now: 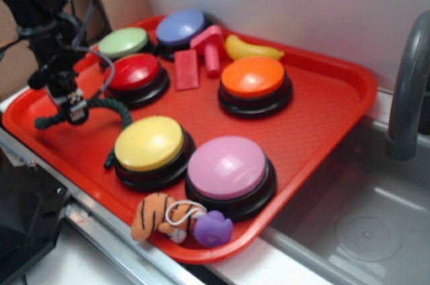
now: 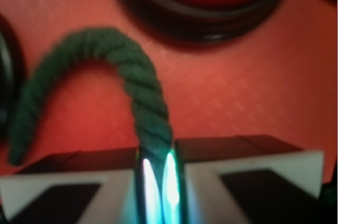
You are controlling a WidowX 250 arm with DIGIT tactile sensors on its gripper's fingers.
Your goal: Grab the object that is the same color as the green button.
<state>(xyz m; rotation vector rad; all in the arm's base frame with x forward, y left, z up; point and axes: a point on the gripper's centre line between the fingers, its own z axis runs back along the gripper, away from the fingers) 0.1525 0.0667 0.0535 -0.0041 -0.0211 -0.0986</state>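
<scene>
Red tray (image 1: 336,97): fingers (image 2: 211,166) pinch rope (image 2: 127,71) near edge.

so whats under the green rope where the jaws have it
Red tray shows beneath the dark green rope as it arches out from the closed jaws. The pinched stretch and whatever lies below it are hidden by the gripper.

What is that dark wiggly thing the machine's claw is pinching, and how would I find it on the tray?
Start at the red tray and go to its left edge, between the red button and the yellow button. There a dark green rope curves across the tray floor, pinched in the gripper. Unlike the round domed buttons around it, it is thin, twisted and wavy.
</scene>
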